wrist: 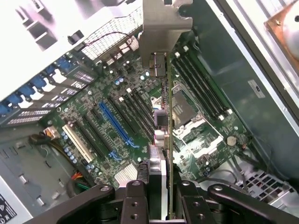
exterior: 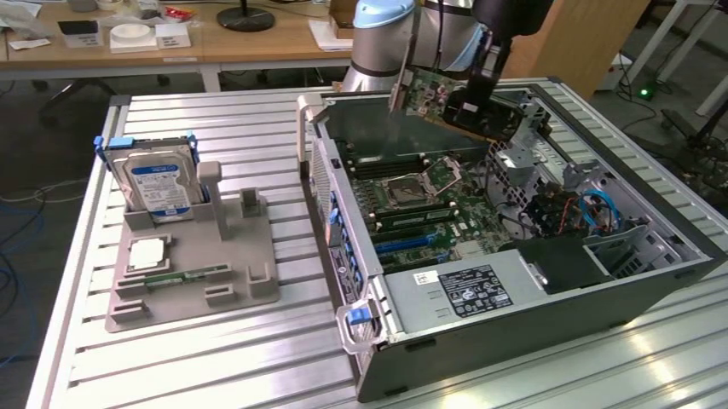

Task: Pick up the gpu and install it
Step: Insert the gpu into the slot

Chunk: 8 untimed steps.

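Observation:
The gpu (exterior: 438, 94), a green card with a dark face, hangs tilted above the far end of the open computer case (exterior: 512, 315). My gripper (exterior: 469, 100) is shut on it from above. In the wrist view the gpu (wrist: 169, 140) is seen edge-on between the black fingers (wrist: 135, 198), and its silver bracket (wrist: 161, 28) points away from the camera. Below it lies the motherboard (wrist: 107, 140) with its blue slot (wrist: 117, 123) and several black slots. The card is clear of the board and touches nothing.
A grey fixture (exterior: 216, 290) on the exterior view's left holds a hard drive (exterior: 159, 183), a memory stick (exterior: 182, 277) and a square chip (exterior: 148, 253). The case lies open on a slatted metal table (exterior: 228, 366). Cables and a drive cage (exterior: 580, 204) crowd the case's right side.

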Each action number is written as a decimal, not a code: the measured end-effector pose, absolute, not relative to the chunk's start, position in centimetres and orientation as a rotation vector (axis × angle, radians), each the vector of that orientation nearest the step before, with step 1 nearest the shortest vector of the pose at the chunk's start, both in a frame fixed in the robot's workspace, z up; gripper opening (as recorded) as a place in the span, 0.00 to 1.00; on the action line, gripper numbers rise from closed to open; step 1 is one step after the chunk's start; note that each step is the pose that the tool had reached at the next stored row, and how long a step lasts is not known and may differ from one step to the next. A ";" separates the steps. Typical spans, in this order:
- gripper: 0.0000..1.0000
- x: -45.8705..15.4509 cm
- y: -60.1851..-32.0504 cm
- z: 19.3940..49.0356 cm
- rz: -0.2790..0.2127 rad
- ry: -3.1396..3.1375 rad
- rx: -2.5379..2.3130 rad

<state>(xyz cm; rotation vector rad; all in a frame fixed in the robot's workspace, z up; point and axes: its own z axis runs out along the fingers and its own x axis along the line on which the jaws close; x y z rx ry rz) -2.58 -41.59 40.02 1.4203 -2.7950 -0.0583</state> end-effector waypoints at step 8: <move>0.28 -2.6 -41.6 40.0 -0.058 -2.715 1.564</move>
